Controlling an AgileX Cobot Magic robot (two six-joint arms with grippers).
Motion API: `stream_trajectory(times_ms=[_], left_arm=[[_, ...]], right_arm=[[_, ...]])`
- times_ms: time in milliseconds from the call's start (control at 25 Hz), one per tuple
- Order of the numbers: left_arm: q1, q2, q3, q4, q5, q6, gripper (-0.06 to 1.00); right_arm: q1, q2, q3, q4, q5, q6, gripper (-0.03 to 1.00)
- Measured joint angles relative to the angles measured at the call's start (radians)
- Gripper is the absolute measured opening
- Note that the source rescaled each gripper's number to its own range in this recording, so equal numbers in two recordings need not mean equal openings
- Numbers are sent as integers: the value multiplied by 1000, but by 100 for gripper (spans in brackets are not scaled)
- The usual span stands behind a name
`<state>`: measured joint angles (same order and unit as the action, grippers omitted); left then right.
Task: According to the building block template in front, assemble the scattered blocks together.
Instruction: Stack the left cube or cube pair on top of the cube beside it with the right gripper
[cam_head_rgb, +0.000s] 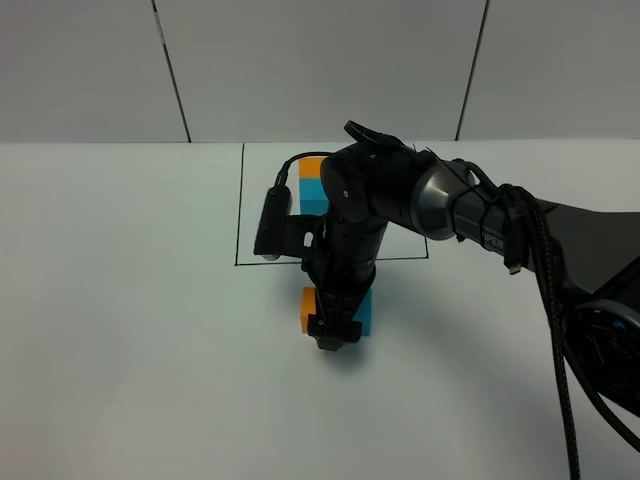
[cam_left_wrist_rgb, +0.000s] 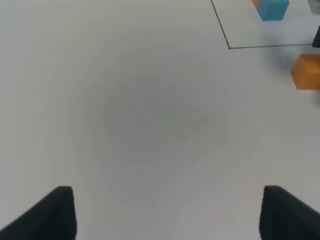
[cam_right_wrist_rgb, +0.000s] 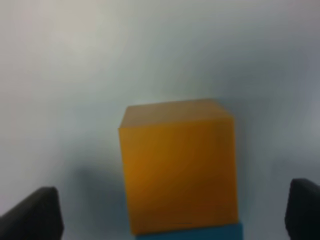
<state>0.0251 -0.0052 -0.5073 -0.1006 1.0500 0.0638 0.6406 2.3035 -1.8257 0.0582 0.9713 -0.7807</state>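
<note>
The building block template, an orange cube (cam_head_rgb: 314, 166) joined to a cyan cube (cam_head_rgb: 314, 194), lies inside the black-lined rectangle (cam_head_rgb: 238, 220). In front of it sit the scattered blocks: an orange cube (cam_head_rgb: 307, 308) and a cyan cube (cam_head_rgb: 365, 310) side by side. My right gripper (cam_head_rgb: 335, 338) points down over them and hides where they meet. In the right wrist view the orange cube (cam_right_wrist_rgb: 177, 167) fills the space between the wide-apart fingertips (cam_right_wrist_rgb: 30, 212), with the cyan cube (cam_right_wrist_rgb: 190, 233) touching it; the right gripper (cam_right_wrist_rgb: 167, 212) is open. My left gripper (cam_left_wrist_rgb: 172, 212) is open over bare table.
The right arm (cam_head_rgb: 480, 215) reaches across from the right with its cable (cam_head_rgb: 555, 330). The left wrist view shows the loose orange cube (cam_left_wrist_rgb: 306, 72), the template's cyan cube (cam_left_wrist_rgb: 272, 9) and the frame's corner line (cam_left_wrist_rgb: 229, 47). The white table (cam_head_rgb: 120, 330) surrounds everything.
</note>
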Motion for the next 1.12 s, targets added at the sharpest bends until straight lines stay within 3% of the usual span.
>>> stream_trajectory(times_ms=[360,400,480,720,800,960,1120], left_arm=[[0,0,0,0,0,0,79],[0,0,0,0,0,0,79],[0,0,0,0,0,0,79],[0,0,0,0,0,0,79],[0,0,0,0,0,0,79],[0,0,0,0,0,0,79],[0,0,0,0,0,0,79]], right_arm=[[0,27,-1,2,-3,17,45],[0,27,-1,2,-4,33,35],[0,27,-1,-1,-15,53,3],[0,4,-1,1,-26,152,1],[0,-14,-1,8,-16,295,1],[0,-48,-1,46,25,745,1],[0,-59,-1,87,32,1095,1]])
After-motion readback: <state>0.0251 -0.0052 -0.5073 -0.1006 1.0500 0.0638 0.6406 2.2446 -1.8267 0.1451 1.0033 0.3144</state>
